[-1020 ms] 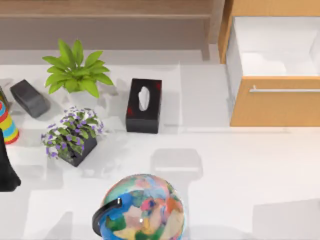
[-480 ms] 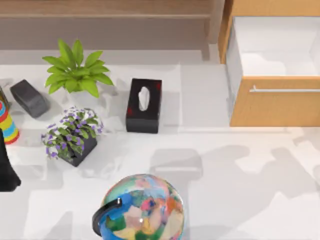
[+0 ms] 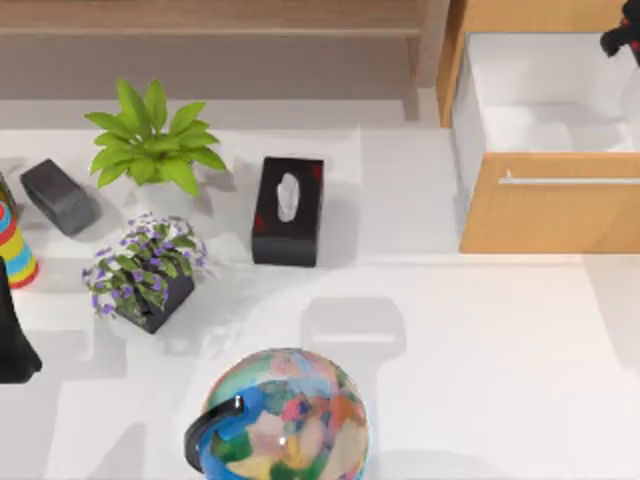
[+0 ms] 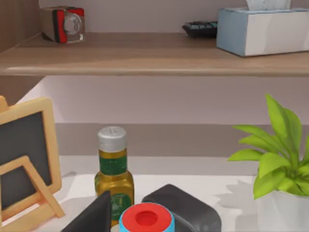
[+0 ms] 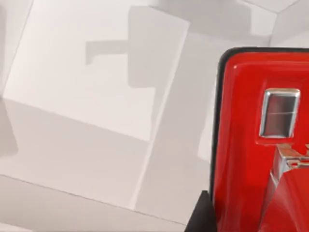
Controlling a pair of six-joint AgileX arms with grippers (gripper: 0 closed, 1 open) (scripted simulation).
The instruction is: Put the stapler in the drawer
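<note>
A dark object lies on the table point(image 3: 470, 360) at its far left, behind the purple flower pot point(image 3: 145, 275) and left of the green plant point(image 3: 150, 140); in the left wrist view it shows as a dark block point(image 4: 186, 209) beside an oil bottle point(image 4: 114, 174). The drawer point(image 3: 555, 200) stands pulled out at the right, white inside. Half a second ago no arm showed above it; now a dark piece of the right arm point(image 3: 622, 38) sits at the top right edge, over the drawer's back corner, and the broad shadows on the table's right half are gone. Whether the right end effector is spread or pressed together I cannot tell; its wrist view shows the red stapler point(image 5: 263, 140) close up. The left arm point(image 3: 12, 335) is parked at the left edge
</note>
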